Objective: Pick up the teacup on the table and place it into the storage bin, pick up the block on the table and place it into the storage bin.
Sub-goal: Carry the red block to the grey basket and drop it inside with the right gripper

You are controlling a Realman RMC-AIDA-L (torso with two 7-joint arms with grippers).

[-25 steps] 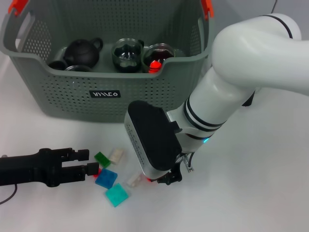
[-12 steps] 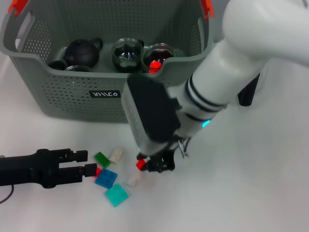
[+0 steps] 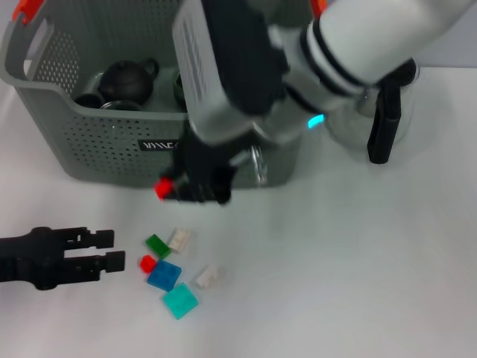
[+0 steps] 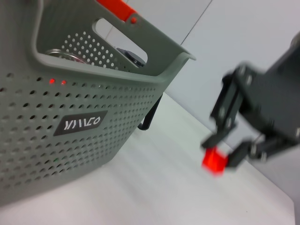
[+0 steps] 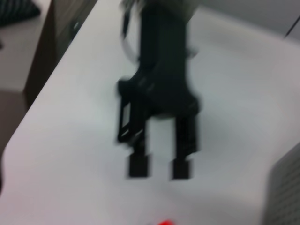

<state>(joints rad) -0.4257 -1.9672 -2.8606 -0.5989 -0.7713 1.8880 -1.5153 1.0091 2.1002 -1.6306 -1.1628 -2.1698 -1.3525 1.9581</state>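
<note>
A small red block (image 3: pixel 161 188) hangs above the table in front of the storage bin (image 3: pixel 97 153), with my right gripper (image 3: pixel 171 191) shut on it. From the left wrist view the same red block (image 4: pixel 214 160) shows pinched in the right gripper (image 4: pixel 224 151), beside the bin (image 4: pixel 70 140). My left gripper (image 3: pixel 113 250) lies low over the table at the left, open and empty; the right wrist view shows that left gripper (image 5: pixel 159 168) farther off. No teacup shows on the table. A black teapot (image 3: pixel 127 80) and a dark cup (image 3: pixel 89 99) sit inside the bin.
Loose blocks lie between the grippers: green (image 3: pixel 157 245), white (image 3: pixel 179 239), red (image 3: pixel 147 262), blue (image 3: pixel 164 275), teal (image 3: pixel 180 300) and another white (image 3: pixel 207 277). A glass teapot with a black handle (image 3: pixel 381 123) stands right of the bin.
My right gripper has lifted the red block off the table and carried it up and left toward the bin's front wall. The left gripper has drawn back slightly to the left.
</note>
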